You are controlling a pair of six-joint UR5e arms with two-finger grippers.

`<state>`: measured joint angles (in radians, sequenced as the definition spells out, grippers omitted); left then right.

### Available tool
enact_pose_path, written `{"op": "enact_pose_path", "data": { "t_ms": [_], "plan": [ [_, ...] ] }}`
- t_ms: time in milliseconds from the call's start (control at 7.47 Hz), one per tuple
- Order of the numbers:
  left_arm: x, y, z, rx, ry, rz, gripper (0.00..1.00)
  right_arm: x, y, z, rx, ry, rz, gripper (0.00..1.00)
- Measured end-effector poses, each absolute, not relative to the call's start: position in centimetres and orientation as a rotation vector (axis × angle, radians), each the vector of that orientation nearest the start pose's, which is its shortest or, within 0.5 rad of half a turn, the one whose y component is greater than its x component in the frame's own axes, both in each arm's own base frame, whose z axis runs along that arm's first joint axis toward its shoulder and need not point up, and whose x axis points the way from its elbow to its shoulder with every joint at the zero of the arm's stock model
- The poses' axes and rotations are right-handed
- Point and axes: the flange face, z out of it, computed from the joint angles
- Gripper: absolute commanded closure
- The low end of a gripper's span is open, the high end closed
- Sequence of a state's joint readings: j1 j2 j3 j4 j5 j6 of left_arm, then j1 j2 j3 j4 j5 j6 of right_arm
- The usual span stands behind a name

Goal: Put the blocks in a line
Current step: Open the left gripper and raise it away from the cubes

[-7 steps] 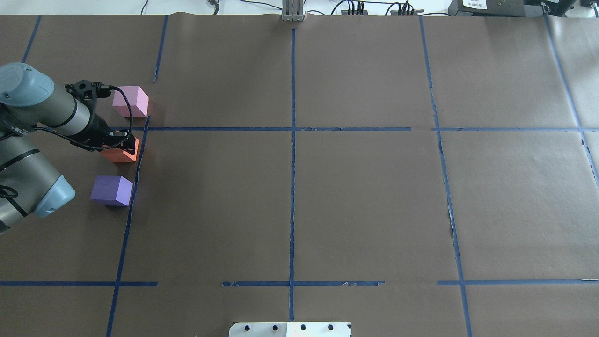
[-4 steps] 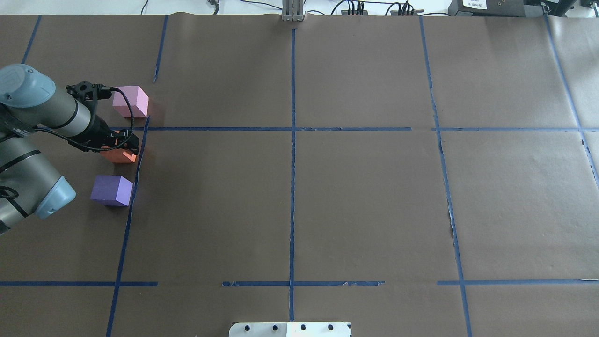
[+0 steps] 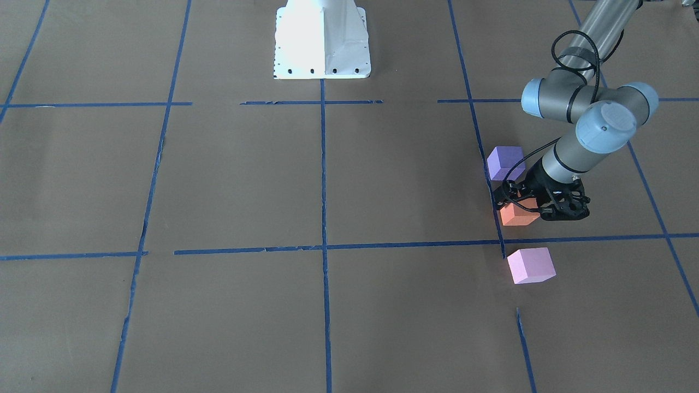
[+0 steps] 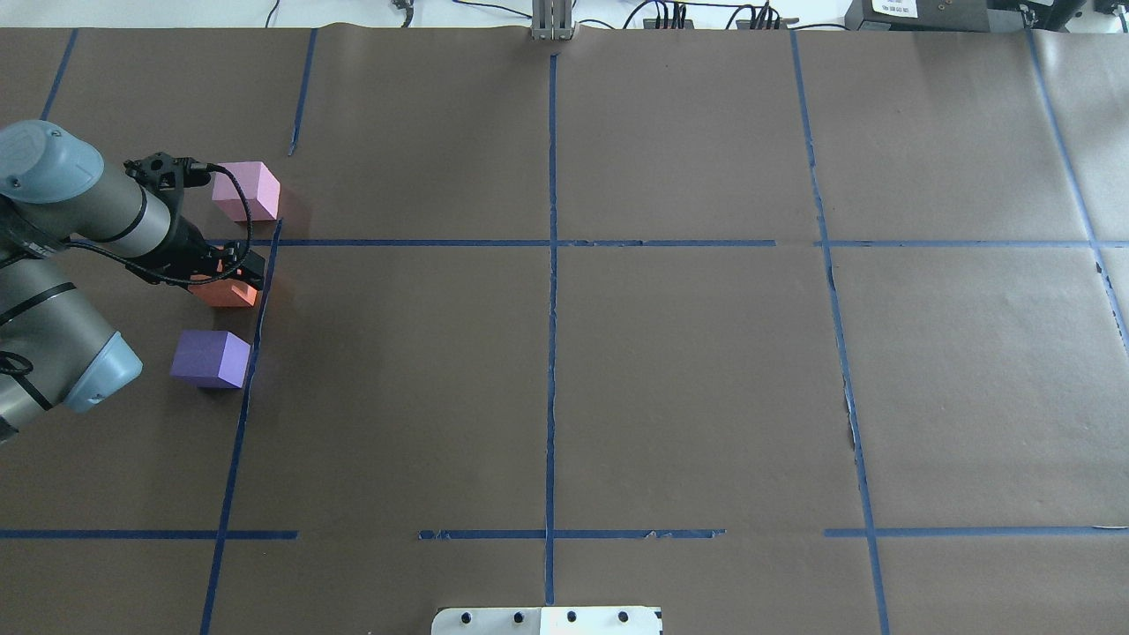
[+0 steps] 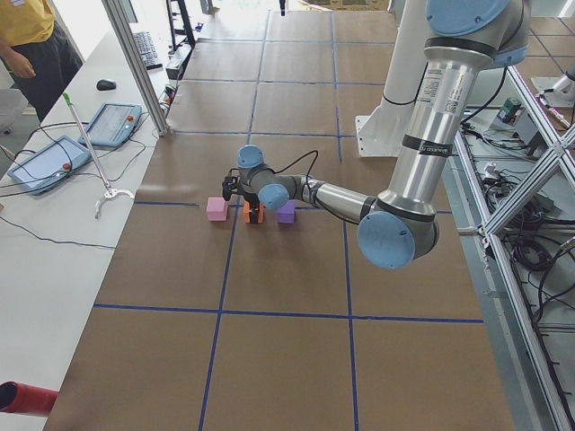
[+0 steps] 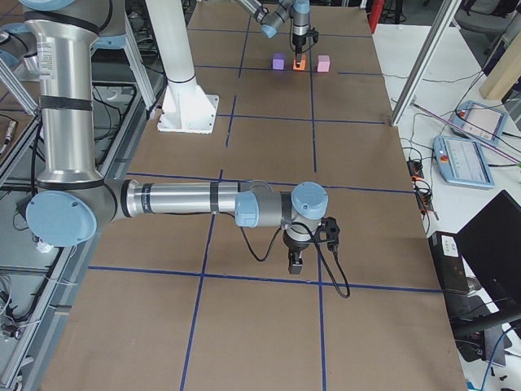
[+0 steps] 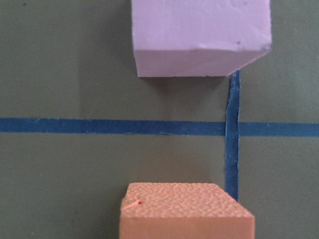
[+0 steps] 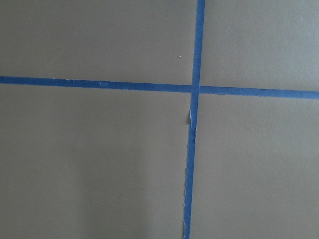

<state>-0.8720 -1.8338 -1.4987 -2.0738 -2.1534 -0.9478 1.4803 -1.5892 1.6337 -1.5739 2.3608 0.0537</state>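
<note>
The orange block (image 4: 220, 295) sits at the table's left between the pink block (image 4: 247, 190) beyond it and the purple block (image 4: 210, 357) nearer me, in a rough row along a blue tape line. My left gripper (image 4: 234, 272) points down over the orange block with its fingers on either side, open, at or just above the paper. In the front-facing view the gripper (image 3: 520, 203) covers the orange block's (image 3: 519, 215) top. The left wrist view shows the orange block (image 7: 187, 211) close below and the pink block (image 7: 199, 37) ahead. My right gripper (image 6: 295, 262) hangs over bare paper; I cannot tell whether it is open or shut.
Brown paper with a grid of blue tape lines (image 4: 551, 265) covers the table. The robot's white base (image 3: 322, 38) stands at the near middle edge. An operator and teach pendants (image 5: 54, 162) are beyond the table's far edge.
The left gripper has opened wider around the orange block. The pink and purple blocks have not moved.
</note>
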Motion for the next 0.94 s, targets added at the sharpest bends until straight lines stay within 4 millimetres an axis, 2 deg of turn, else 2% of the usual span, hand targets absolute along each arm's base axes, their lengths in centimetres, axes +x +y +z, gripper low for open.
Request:
{"op": "enact_pose_path", "data": {
  "t_ms": [402,535,937],
  "plan": [
    [32.5,-52.8,47.1,0.086,0.906,-0.028,0.00,1.8,-49.0,63.6,-0.018,-0.791,-0.051,0.00],
    [30.7,-53.3,45.7,0.097,0.917,-0.042,0.00,1.8,-49.0,63.6,-0.018,-0.791,-0.051,0.00],
    [23.3,-54.6,40.8,0.140,0.868,-0.043,0.00,1.8,-49.0,63.6,-0.018,-0.791,-0.051,0.00]
  ]
}}
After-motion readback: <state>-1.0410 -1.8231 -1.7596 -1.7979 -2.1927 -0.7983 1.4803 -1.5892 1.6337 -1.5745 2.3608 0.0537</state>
